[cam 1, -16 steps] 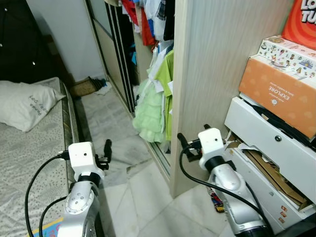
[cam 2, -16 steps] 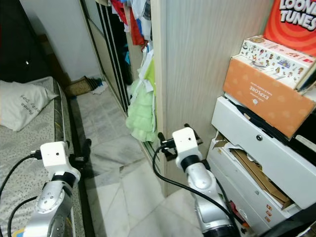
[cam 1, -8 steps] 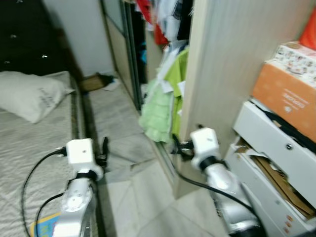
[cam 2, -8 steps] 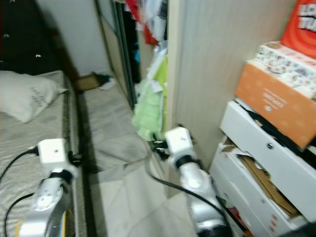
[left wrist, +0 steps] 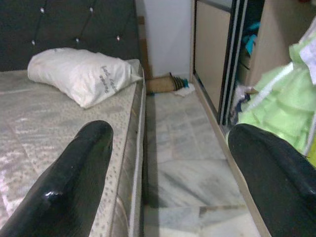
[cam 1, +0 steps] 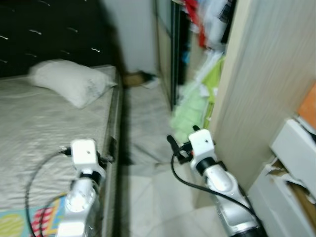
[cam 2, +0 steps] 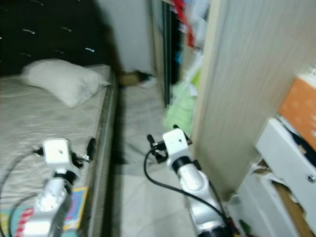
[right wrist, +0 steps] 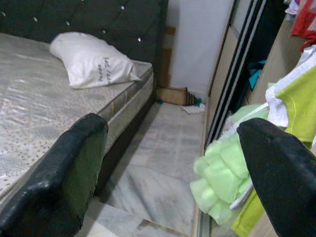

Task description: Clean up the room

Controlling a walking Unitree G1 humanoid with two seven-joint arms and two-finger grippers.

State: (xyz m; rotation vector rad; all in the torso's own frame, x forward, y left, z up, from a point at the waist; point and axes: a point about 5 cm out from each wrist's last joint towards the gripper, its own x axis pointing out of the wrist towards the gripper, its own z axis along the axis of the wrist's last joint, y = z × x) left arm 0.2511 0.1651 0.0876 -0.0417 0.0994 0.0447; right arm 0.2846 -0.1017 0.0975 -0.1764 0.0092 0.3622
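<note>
Judging from how things lie, little of the tidying can be counted as done; a small heap of clutter [right wrist: 183, 98] is seen on the marble floor [left wrist: 183, 148] at the far end of the aisle, against the wall, and light green clothes [right wrist: 222, 174] spill from the open wardrobe [cam 1: 269, 89] down to its sliding-door track; a colourful flat item [cam 2: 75, 207], too blurred to name, lies at the near edge of the bed [cam 1: 34, 123], while the white pillow [left wrist: 81, 74] rests at the bed's head; beside the wardrobe, white drawers [cam 2: 281, 173] stand pulled out with papers poking from them. All of this appears left to be dealt with, and no thing has been picked up. The left gripper [left wrist: 168, 173] is held over the bed's edge with its fingers spread wide, nothing between them and nothing touched; the right gripper [right wrist: 168, 177] is held above the aisle, near the wardrobe's side panel, its fingers likewise spread wide and empty.
</note>
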